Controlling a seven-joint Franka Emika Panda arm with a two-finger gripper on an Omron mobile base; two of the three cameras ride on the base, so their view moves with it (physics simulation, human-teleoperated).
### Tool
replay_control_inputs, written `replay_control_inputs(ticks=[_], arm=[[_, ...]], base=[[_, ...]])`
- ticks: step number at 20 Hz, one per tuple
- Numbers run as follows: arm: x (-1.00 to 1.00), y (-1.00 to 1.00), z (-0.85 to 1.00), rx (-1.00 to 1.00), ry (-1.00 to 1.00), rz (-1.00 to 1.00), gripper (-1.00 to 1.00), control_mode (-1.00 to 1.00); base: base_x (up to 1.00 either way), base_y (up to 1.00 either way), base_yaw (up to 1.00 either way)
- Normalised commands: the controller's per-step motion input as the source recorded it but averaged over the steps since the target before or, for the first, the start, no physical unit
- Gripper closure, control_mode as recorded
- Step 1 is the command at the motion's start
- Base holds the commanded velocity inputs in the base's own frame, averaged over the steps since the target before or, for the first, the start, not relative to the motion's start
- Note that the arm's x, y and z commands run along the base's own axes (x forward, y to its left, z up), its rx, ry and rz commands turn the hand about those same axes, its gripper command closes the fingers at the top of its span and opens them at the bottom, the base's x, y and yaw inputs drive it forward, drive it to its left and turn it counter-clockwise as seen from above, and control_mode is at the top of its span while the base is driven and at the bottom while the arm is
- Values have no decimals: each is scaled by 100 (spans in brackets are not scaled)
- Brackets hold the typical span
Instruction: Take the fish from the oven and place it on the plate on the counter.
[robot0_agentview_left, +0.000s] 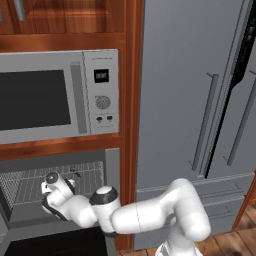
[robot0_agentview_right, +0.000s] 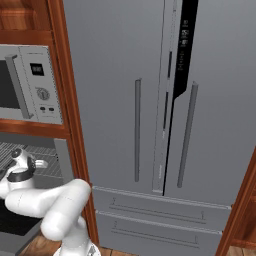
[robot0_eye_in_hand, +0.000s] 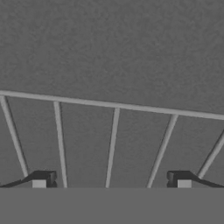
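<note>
The oven (robot0_agentview_left: 112, 165) stands open under the microwave, with its wire rack (robot0_agentview_left: 25, 182) in sight. My arm reaches into the cavity, wrist (robot0_agentview_left: 52, 187) over the rack. A tiny dark shape, apparently the fish (robot0_agentview_left: 73, 169), lies on the rack just right of the wrist. In the hand view the gripper (robot0_eye_in_hand: 111, 183) is open, its fingertips (robot0_eye_in_hand: 40, 181) wide apart with nothing between them, low over the wire rack (robot0_eye_in_hand: 113, 140) and facing the grey oven wall (robot0_eye_in_hand: 113, 48). The plate and the counter are out of view.
The oven's dark glass door (robot0_agentview_left: 50, 245) hangs open below the arm. A grey microwave (robot0_agentview_left: 60, 95) sits above the oven. A reddish-brown wood panel (robot0_agentview_left: 131, 125) separates them from the tall grey fridge (robot0_agentview_right: 150, 100) on the right.
</note>
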Motion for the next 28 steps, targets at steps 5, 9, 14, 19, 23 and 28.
replay_control_inputs(ticks=[5, 9, 14, 19, 23, 28], arm=[[0, 6, -86, -6, -10, 0, -100, -100], [0, 6, -80, 0, -6, 0, -100, -100], [-16, 6, -94, -3, 0, 0, -100, -100], [-23, 2, -100, -10, 0, 0, -100, -100], [-32, 0, -100, -11, 0, 0, -100, -100], [-61, 0, -100, -12, 0, -5, -100, -100]], base=[[0, 0, 0], [0, 0, 0], [0, 0, 0], [0, 0, 0], [0, 0, 0], [0, 0, 0]])
